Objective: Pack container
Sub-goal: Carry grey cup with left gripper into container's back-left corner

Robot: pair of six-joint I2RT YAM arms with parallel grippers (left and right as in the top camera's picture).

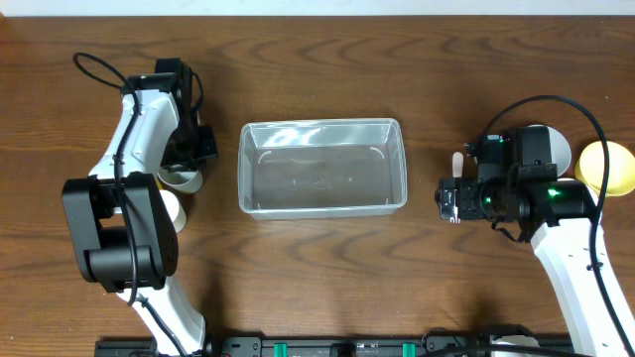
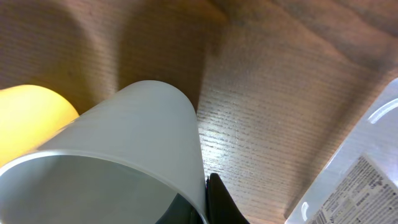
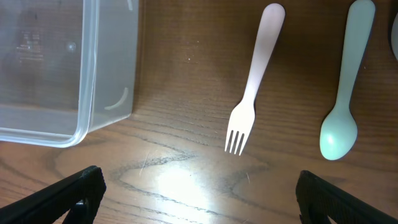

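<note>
The clear rectangular container (image 1: pixel 322 203) stands in the middle of the table, with nothing in it. It also shows in the right wrist view (image 3: pixel 93 93) and at the edge of the left wrist view (image 2: pixel 373 180). My left gripper (image 1: pixel 189 167) is left of the container and shut on the wall of a white cup (image 1: pixel 183 182). In the left wrist view, one finger is inside and one outside the cup (image 2: pixel 130 137), at the jaws (image 2: pixel 205 190). My right gripper (image 1: pixel 448 200) is open and empty (image 3: pixel 199 199), right of the container and just short of a pink fork (image 3: pixel 252 93).
A mint spoon (image 3: pixel 345 93) lies beside the fork. A second cup with a yellow inside (image 1: pixel 169 210) stands by the white one and shows in the left wrist view (image 2: pixel 31 115). A white bowl (image 1: pixel 558 147) and a yellow bowl (image 1: pixel 607 167) sit at the far right.
</note>
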